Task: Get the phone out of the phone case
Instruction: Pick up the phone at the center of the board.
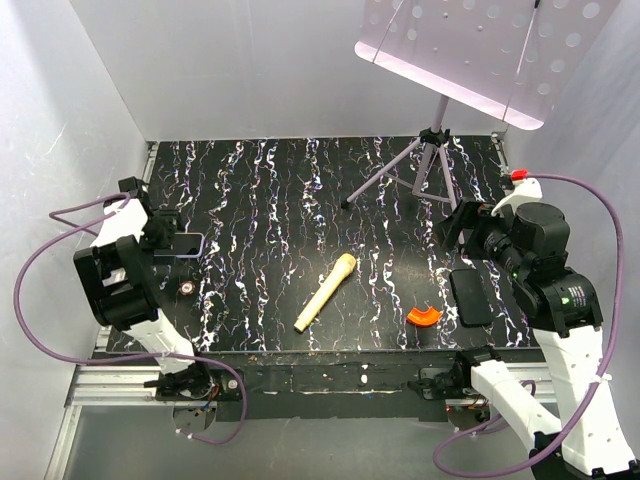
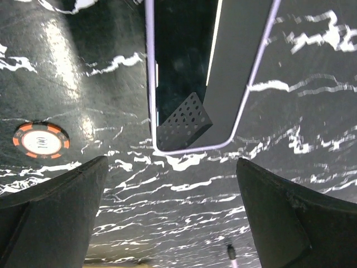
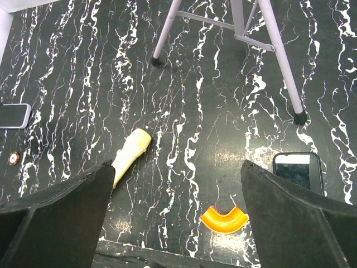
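- The top view is bright and even, lit from above; the white walls [image 1: 60, 120] read pale grey, and the perforated panel [image 1: 470, 50] washes out to pinkish white.
- The left wrist view is dimmer, with a broad patch of glare on the glossy table [image 2: 61, 56] above the chip [image 2: 41, 141].
- The phone [image 2: 184, 67] mirrors a thin bright strip and a perforated shape.
- The right wrist view is sharp; a white reflection sits on the black slab [image 3: 298, 170].
- The left gripper [image 2: 172, 161] and right gripper [image 3: 178, 164] appear as dark, slightly soft wedges at the lower corners.

Far ends of phone [image 2: 178, 67] and phone case [image 2: 192, 149] off-frame.
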